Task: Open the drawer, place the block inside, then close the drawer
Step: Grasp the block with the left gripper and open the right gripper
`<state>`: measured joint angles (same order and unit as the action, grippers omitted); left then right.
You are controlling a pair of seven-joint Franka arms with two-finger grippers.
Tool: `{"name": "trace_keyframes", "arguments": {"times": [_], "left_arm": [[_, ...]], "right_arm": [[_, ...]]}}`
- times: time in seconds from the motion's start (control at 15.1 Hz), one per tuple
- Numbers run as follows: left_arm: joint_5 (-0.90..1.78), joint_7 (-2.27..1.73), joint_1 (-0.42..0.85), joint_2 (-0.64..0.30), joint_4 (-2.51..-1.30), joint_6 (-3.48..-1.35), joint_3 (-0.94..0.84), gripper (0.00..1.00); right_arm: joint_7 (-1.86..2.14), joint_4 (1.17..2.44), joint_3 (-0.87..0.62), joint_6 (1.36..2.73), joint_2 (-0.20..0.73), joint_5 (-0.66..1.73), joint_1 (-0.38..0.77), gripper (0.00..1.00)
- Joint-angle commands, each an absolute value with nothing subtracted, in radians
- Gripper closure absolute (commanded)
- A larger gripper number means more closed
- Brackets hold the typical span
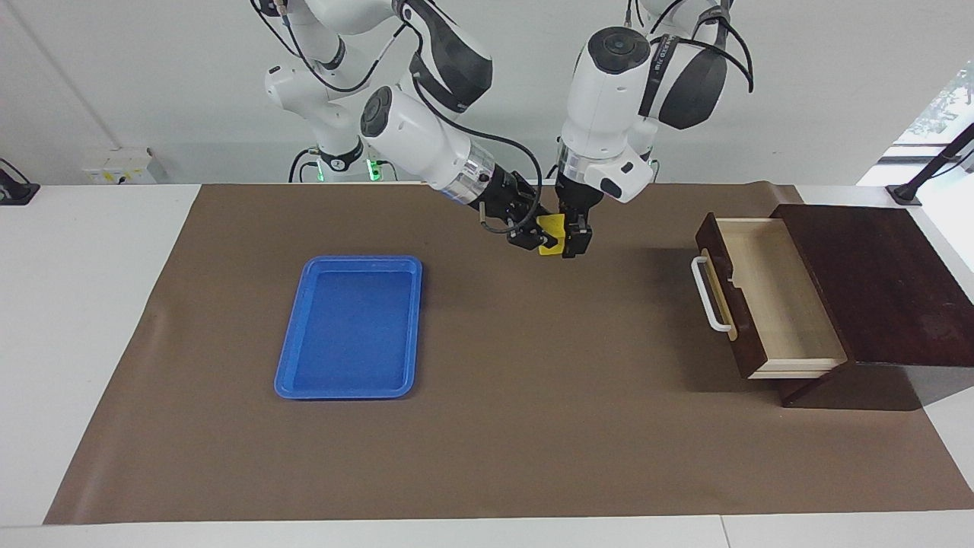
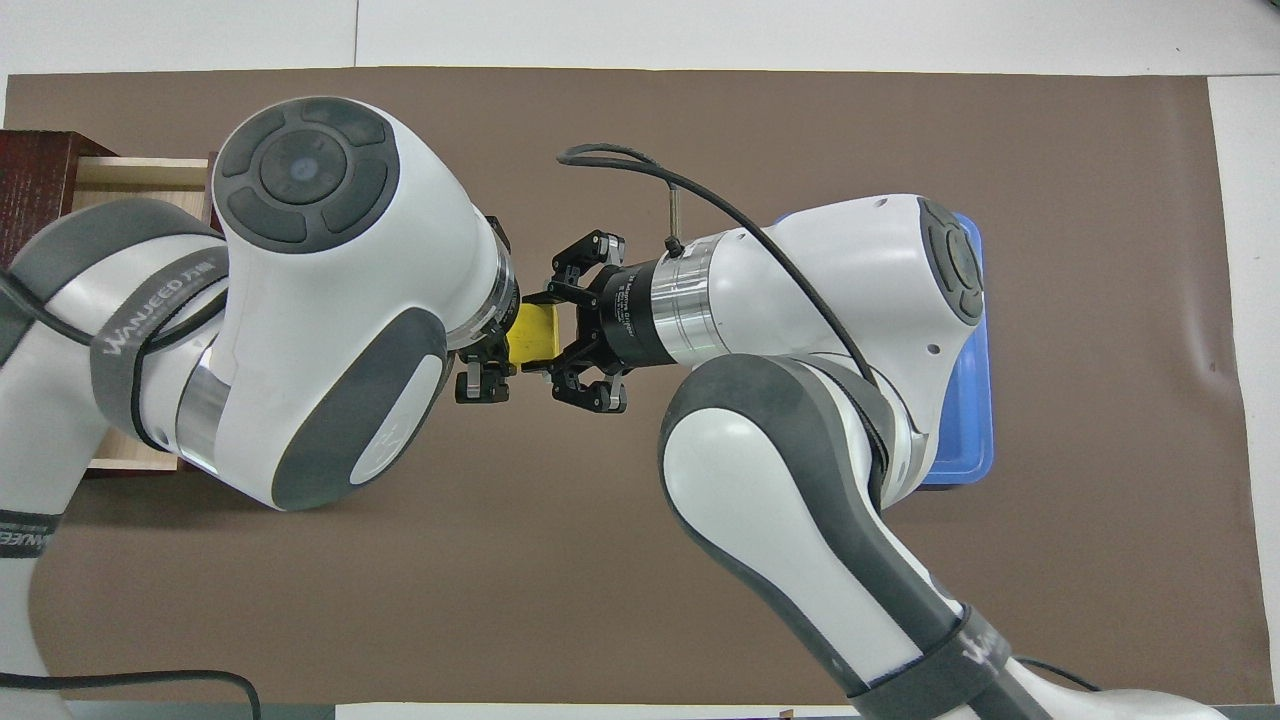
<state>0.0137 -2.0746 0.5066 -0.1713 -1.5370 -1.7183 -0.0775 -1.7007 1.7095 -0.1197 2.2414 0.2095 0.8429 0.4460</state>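
Two grippers meet on one block point(image 1: 553, 232), held in the air over the bare mat point(image 1: 487, 426) near the robots' edge, between tray and drawer. I read this as a handover. The right gripper point(image 1: 535, 238) comes in at a slant from the tray's end and has its fingers clamped on the block; the overhead view shows them pinching its sides. The left gripper point(image 1: 572, 242) hangs straight down against the block's other face. I cannot tell if its jaws are apart or closed on the cube, since the wrist hides them from above.

Why pass it: the drawer point(image 1: 768, 293) sits at the left arm's end of the table, likely out of easy reach for the right arm.

Farther out, the drawer is pulled open, pale inside showing and nothing in it, white handle point(image 1: 708, 295) toward the middle of the table. So the opening step looks done. Still to do: drop the block in, then push shut.

Blue tray point(image 1: 351, 327) lies toward the right arm's end, not part of the job.
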Motion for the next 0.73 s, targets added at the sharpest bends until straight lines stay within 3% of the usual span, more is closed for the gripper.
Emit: {"name": "trace_keyframes", "arguments": {"times": [0.0,0.07,0.13,0.2,0.66], "left_arm": [[0.005,-2.089,0.525,-0.187,-1.508,-1.706,-0.063,0.48],[0.006,-2.089,0.525,-0.189,-1.508,-1.706,-0.063,0.62],[0.005,-2.089,0.525,-0.187,-1.508,-1.706,-0.063,0.90],[0.005,-2.089,0.525,-0.187,-1.508,-1.709,-0.063,1.00],[0.003,-2.085,0.523,-0.187,-1.511,-1.715,-0.063,1.00]], "right_arm": [[-1.727,1.687,-0.126,2.227,0.219,0.839,0.437,1.00],[-1.727,1.687,-0.126,2.227,0.219,0.839,0.437,1.00],[-1.727,1.687,-0.126,2.226,0.219,0.839,0.437,1.00],[-1.727,1.687,-0.126,2.226,0.219,0.839,0.437,1.00],[-1.727,1.687,-0.126,2.223,0.219,0.839,0.437,1.00]]}}
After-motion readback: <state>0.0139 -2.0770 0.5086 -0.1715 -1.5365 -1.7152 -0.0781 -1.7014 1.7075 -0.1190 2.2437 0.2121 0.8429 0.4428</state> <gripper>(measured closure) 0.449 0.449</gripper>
